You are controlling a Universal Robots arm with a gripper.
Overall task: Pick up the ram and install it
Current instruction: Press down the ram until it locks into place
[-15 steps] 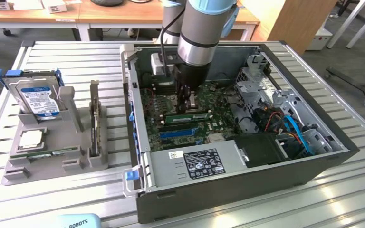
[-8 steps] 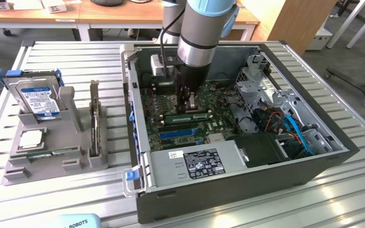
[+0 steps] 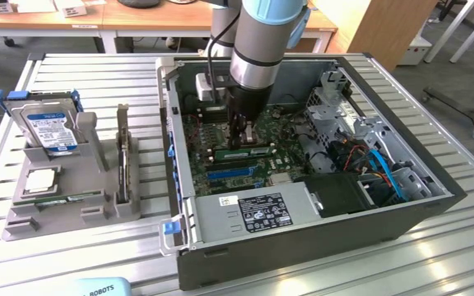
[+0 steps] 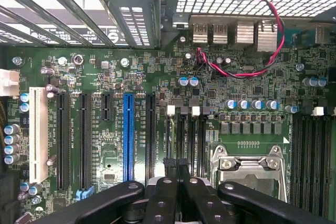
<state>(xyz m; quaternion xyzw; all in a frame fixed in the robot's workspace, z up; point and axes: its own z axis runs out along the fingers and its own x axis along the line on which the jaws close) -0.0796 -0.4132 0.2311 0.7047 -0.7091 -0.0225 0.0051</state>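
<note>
pressing closed pincer [image 3: 247, 137] on ram [image 3: 242, 149] seated in motherboard [image 3: 282, 163] slot.

green ram [image 3: 244, 150], standing upright, on the motherboard

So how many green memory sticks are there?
2. One ram sits inside the computer case, right at the gripper; another green stick lies in the grey holder at the exterior view's left. More may hide behind the arm.
</note>
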